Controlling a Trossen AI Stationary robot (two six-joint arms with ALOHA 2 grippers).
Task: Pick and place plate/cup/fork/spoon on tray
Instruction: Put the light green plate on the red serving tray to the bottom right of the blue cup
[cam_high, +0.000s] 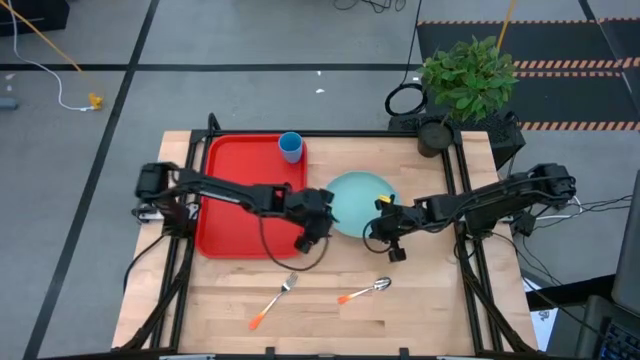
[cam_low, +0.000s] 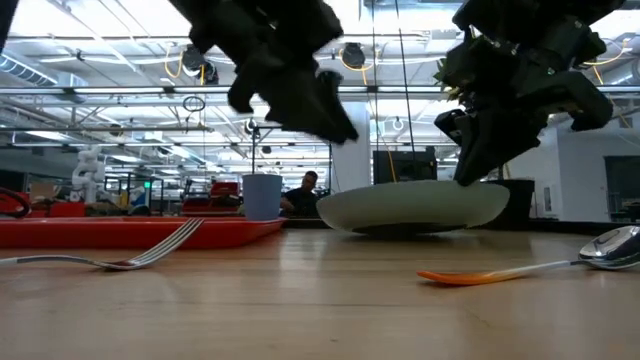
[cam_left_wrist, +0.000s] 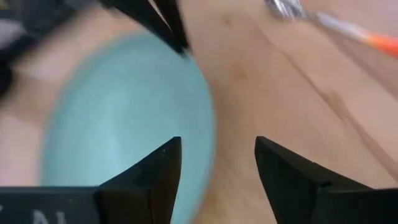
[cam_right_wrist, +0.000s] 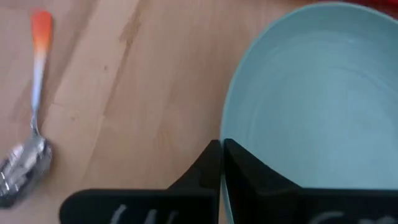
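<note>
Wooden table (cam_high: 430, 310) | fork (cam_high: 273, 302), spoon (cam_high: 364, 291) near plate (cam_high: 356, 199)

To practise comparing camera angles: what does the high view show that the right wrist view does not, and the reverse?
Only the high view shows the cup on the tray's far edge, the fork and the open left pincer beside the plate. Only the right wrist view shows the right pincer shut on the plate's rim. Both show some of the tray, the plate and the spoon on the table.
</note>
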